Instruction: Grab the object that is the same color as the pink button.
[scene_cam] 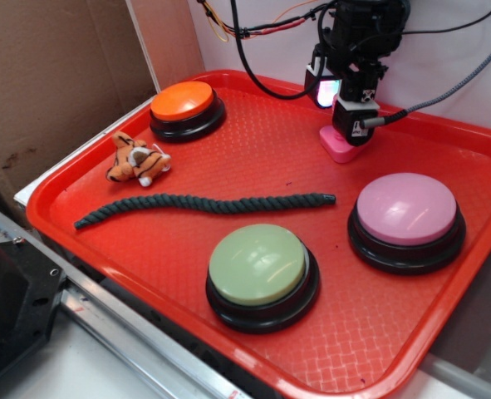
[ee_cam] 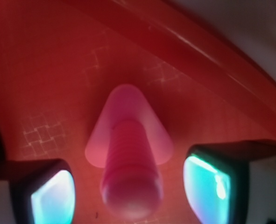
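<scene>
White wall and brown cardboard stand behind a big red tray (scene_cam: 79, 187) that carries everything; of the table below, only a pale strip shows.

On the tray are three dome buttons: the pink button (scene_cam: 407, 210) at the right, a green button (scene_cam: 257, 264) in front, and an orange button (scene_cam: 182, 101) at the back left. A dark rope (scene_cam: 203, 205) lies across the middle, and a small tiger toy (scene_cam: 137, 160) is near the orange button.

The object (scene_cam: 338, 149), a small bright pink block, rests on the tray floor near the back right rim, well apart from the pink button.

The gripper (scene_cam: 349, 112) hangs directly over it. In the wrist view the object (ee_cam: 128, 154) sits between the two fingers (ee_cam: 53, 196), and the jaws are open, with a gap on each side.

I judge the approach is nearly finished. The next move should be to lower a little if needed, close on the block squarely, then lift. Its rounded shape may slip.
</scene>
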Robot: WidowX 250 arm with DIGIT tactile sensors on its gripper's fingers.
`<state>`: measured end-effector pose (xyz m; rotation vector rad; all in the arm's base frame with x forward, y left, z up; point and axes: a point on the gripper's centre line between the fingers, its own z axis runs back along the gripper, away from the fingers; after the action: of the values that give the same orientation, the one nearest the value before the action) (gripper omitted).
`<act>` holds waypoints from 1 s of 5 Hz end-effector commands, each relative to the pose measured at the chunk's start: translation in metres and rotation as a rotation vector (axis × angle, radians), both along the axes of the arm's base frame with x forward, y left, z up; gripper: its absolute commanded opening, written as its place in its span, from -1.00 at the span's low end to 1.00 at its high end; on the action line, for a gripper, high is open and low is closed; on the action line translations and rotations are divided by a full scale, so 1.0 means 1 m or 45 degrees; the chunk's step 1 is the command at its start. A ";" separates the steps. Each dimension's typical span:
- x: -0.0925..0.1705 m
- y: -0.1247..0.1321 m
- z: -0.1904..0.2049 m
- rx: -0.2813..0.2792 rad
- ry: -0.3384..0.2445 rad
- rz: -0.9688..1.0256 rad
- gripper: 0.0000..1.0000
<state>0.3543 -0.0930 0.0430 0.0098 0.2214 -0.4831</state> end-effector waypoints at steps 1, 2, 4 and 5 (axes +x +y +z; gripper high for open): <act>0.000 0.000 0.000 0.000 0.000 0.000 -1.00; -0.001 0.000 -0.001 -0.007 0.001 -0.001 -1.00; -0.032 0.005 0.062 -0.071 -0.134 0.069 -1.00; -0.076 -0.002 0.111 -0.131 -0.253 0.166 -1.00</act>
<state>0.2790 -0.0913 0.1342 -0.0456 0.0853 -0.3541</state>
